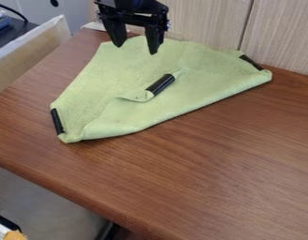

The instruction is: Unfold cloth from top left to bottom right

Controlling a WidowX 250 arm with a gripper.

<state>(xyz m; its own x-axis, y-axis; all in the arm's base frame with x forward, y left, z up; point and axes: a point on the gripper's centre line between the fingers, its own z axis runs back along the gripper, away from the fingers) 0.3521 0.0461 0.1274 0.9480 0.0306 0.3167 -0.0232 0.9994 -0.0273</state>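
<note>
Cloth (112,79) sits toward 12 o'clock on your worktop (212,173), folded over, with a black-tipped corner (160,84) turned into its middle. So imo you've got basically the whole unfold left: flip that corner toward 5 o'clock. Your end effector (136,43)'s up at 12, spread wide, holding nothing. No container in play btw.
</note>
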